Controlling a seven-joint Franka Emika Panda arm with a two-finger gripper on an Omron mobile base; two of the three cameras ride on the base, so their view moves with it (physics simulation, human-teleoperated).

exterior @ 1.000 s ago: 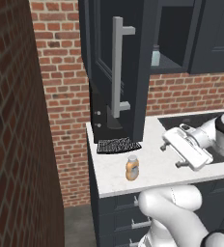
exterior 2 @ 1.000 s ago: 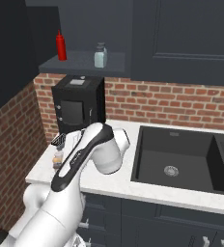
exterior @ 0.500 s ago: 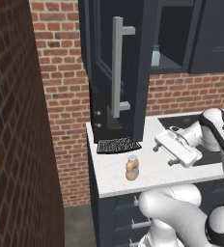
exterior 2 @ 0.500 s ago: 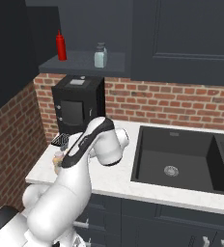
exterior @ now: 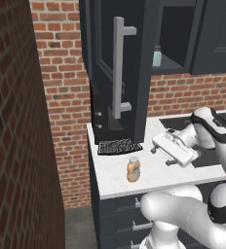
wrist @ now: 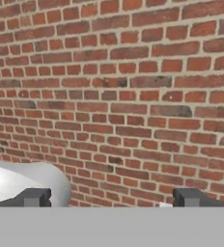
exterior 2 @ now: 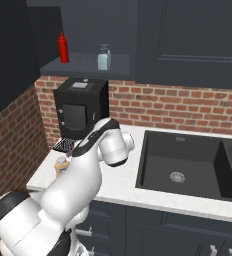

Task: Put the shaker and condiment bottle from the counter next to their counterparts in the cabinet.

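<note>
From the left base view, the gripper (exterior: 159, 147) hangs over the counter (exterior: 154, 172) with its jaws spread wide and nothing between them, touching nothing that I can make out. The condiment bottle (exterior: 133, 169) stands upright on the worktop just below and to the near side of the gripper, cap up, long axis vertical, apart from the fingers. Beyond the gripper the cabinet (exterior: 122, 58) door stands open with its long bar handle vertical, and up on the shelf inside, well above the gripper, a pale shaker (exterior: 157, 57) stands upright. From the right base view, the arm covers most of the gripper; the condiment bottle (exterior 2: 61, 164) peeks out beside it, upright on the counter (exterior 2: 133, 190). On the cabinet shelf (exterior 2: 83, 65) high above stand a red bottle (exterior 2: 63, 48) and two grey-blue shakers (exterior 2: 104, 57), one behind the other, all upright, the bottle a little apart. In the hand view, the two fingertips (wrist: 33, 197) sit far apart at the bottom, facing a brick wall (wrist: 119, 96), holding nothing.
</note>
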